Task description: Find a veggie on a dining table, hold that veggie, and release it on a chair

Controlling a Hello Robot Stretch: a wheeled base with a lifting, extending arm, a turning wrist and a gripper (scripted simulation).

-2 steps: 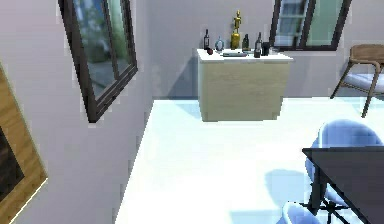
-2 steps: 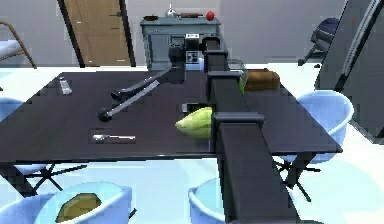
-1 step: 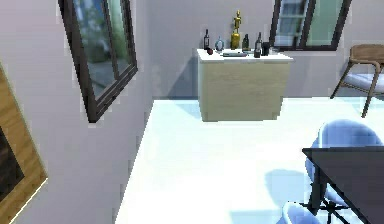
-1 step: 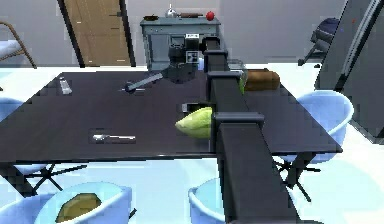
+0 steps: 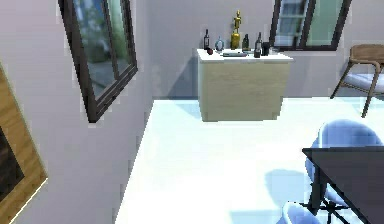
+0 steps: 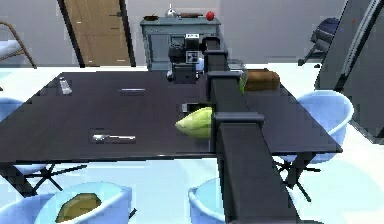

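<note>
Lying near the middle of the arm side view, the yellow-green veggie [image 6: 196, 122] rests on the dark dining table [image 6: 90, 115], just left of the arm [image 6: 240, 150], whose dark bar rises from the bottom edge and hides the veggie's right side. Higher in the frame, the gripper [image 6: 183, 66] shows by the table's far edge with a grey cabinet [image 6: 160, 45] behind it; I cannot tell whether it holds anything. A brown loaf-like thing [image 6: 262, 80] lies on the tabletop right of the arm, and a fork [image 6: 113, 137] lies to the lower left of the veggie. Light blue chairs [image 6: 325, 108] ring the table; the one at the lower left has a yellowish-brown lump [image 6: 78, 206] in its seat. A wooden door [image 6: 98, 30] stands at the upper left. In the forward view, a pale sideboard [image 5: 243, 85] at the upper middle carries bottles and a gold statuette [image 5: 237, 28], a dark-framed window [image 5: 100, 50] fills the upper left wall, and a wooden chair [image 5: 365, 72] stands at the right edge
</note>
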